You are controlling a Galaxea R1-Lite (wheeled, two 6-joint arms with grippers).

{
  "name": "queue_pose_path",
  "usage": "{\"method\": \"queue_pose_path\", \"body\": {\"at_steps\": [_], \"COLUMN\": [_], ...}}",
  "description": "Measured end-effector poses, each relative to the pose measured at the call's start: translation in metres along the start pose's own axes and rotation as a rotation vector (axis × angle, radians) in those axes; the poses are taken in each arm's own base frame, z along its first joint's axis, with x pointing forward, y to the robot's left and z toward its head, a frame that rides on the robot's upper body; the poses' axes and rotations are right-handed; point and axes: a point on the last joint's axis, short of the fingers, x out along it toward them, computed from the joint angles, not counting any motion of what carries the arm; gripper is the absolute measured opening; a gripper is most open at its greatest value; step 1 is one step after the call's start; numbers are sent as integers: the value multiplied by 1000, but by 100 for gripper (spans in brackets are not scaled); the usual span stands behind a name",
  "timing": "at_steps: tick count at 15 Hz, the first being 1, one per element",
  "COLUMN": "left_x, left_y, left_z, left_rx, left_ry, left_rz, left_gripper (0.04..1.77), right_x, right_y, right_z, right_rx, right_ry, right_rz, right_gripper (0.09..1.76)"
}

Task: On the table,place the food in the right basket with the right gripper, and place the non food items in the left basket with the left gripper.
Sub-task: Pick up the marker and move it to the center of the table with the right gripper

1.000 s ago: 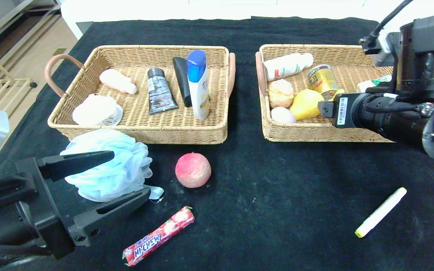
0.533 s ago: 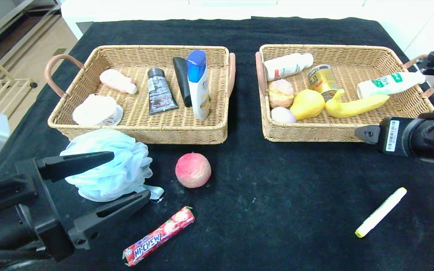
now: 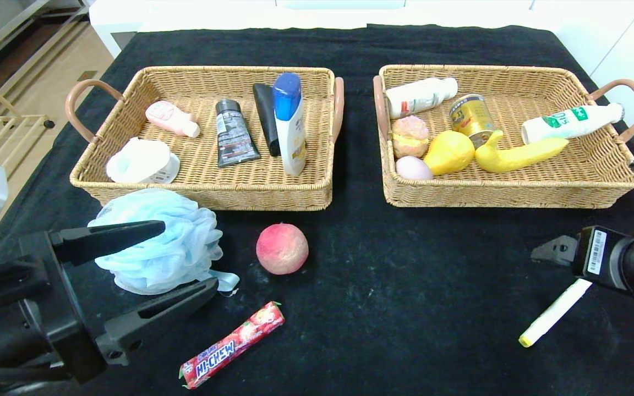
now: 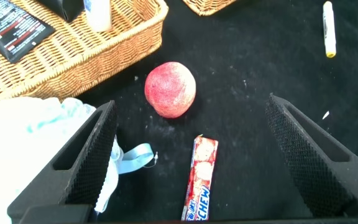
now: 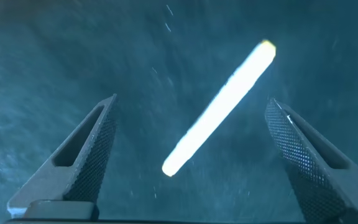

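Observation:
On the black table lie a pink peach (image 3: 282, 248), a red Hi-Chew candy stick (image 3: 233, 345), a light blue bath pouf (image 3: 157, 240) and a pale yellow marker pen (image 3: 556, 311). My left gripper (image 3: 187, 256) hovers open at the front left; one finger reaches over the pouf, and the peach (image 4: 171, 89) and candy (image 4: 201, 180) lie between its fingers in the left wrist view. At the front right my right gripper (image 3: 551, 253) hangs open just above the pen (image 5: 219, 106), which lies between its spread fingers.
The left wicker basket (image 3: 207, 199) holds tubes, a blue-capped bottle and a white tub. The right wicker basket (image 3: 493, 198) holds bottles, a can, a banana, a lemon, an egg and a pastry. Bare black cloth lies between the peach and the pen.
My right arm has drawn back from over the right basket toward the front right and down, and now hangs above the pen. The left gripper and the objects have stayed put.

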Motion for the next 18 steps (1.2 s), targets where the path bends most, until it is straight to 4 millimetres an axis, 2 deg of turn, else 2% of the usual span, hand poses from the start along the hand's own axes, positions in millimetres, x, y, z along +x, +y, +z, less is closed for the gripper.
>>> {"method": "queue_pose_path", "body": {"at_steps": [5, 12, 18], "left_x": [1, 1, 0], "left_y": [0, 0, 0], "left_z": [-1, -1, -1], "left_rx": [-2, -1, -3], "left_ry": [4, 5, 4], "left_rz": [-1, -2, -2], "left_gripper": [172, 172, 172], "right_x": [19, 42, 51], "right_y": [-13, -7, -9], "right_z": [-14, -20, -20], "right_rx": [46, 102, 116], "right_ry": [101, 147, 183], "right_rz": [-46, -14, -24], "right_gripper": [170, 171, 171]}}
